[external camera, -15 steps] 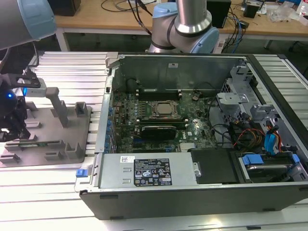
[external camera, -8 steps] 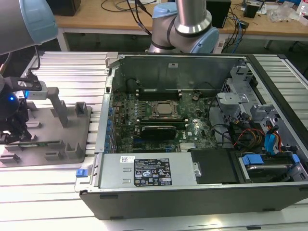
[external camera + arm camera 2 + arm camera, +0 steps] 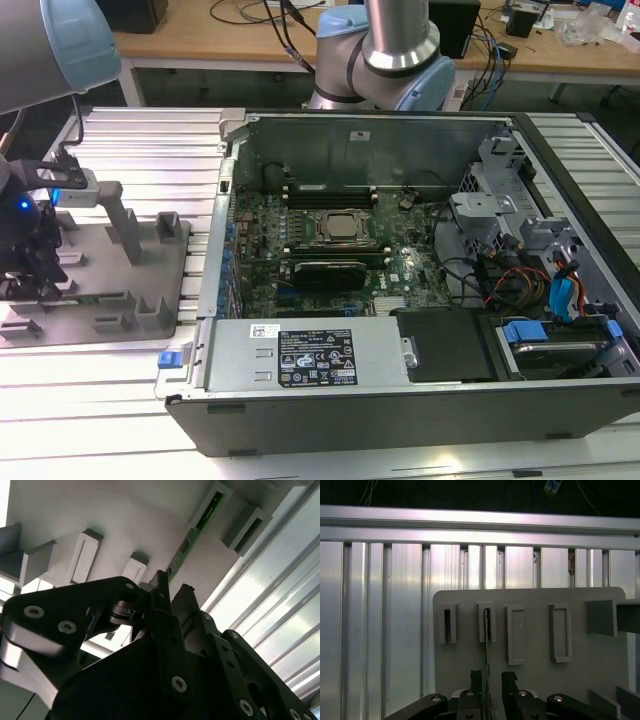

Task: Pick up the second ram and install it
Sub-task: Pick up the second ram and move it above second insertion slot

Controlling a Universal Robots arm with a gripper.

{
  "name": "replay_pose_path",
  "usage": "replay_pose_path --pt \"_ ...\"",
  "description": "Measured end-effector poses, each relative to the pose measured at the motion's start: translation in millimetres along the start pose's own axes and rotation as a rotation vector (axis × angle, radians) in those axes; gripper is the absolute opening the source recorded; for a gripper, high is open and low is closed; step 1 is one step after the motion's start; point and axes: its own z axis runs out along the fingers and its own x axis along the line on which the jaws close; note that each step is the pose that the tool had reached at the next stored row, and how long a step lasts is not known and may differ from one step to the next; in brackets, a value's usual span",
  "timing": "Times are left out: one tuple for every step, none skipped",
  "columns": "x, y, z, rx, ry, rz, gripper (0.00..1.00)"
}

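**A:** What is sitting nearest the camera?

**B:** The black gripper (image 3: 172,586) is looming in the foreground; its two fingers (image 3: 161,592) are pointing toward the middle of the frame; a narrow gap is showing between their tips.

**A:** And what is lying past the tips?

**B:** The second ram (image 3: 200,522) is running edge-on away from them as a thin green strip; its far end is sitting in a slotted post of the grey holder tray (image 3: 125,510); its near end is reaching the gap, close against one finger, though whether they are touching I cannot tell.

**A:** Anything beside it?

**B:** More rectangular posts (image 3: 85,555) are standing up from the tray; the ribbed metal table (image 3: 285,595) is gleaming beyond the tray's edge.
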Motion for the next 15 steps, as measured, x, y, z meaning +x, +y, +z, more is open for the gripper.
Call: replay_pose_path --pt "0.0 -0.1 1.4 -0.0001 0.0001 -0.007 0.28" --pt "0.1 0.0 2.5 -0.0008 0.0004 -0.014 0.28" --pt "0.2 0.0 4.3 -0.0011 0.0005 -0.020 0.28" --pt "0.4 0.3 6.7 -0.0016 0.0008 -0.027 0.28" --pt "0.6 1.0 10.1 -0.0022 0.0013 -0.037 0.28" --pt "0.7 1.7 12.1 -0.0025 0.0020 -0.041 0.28" --pt "0.9 2.8 15.6 -0.0029 0.0031 -0.049 0.28" --pt "1.0 3.2 17.4 -0.0030 0.0033 -0.052 0.28" --pt "1.1 3.6 19.7 -0.0034 0.0037 -0.057 0.28" --pt "1.2 3.8 19.9 -0.0039 0.0040 -0.060 0.28" --pt "1.1 3.8 20.0 -0.0040 0.0041 -0.061 0.28" --pt "1.0 3.7 20.8 -0.0036 0.0039 -0.063 0.28" --pt "1.0 3.7 21.1 -0.0038 0.0040 -0.063 0.28" --pt "0.5 3.8 21.3 -0.0038 0.0040 -0.063 0.28" --pt "-0.3 3.8 21.5 -0.0036 0.0039 -0.063 0.28"
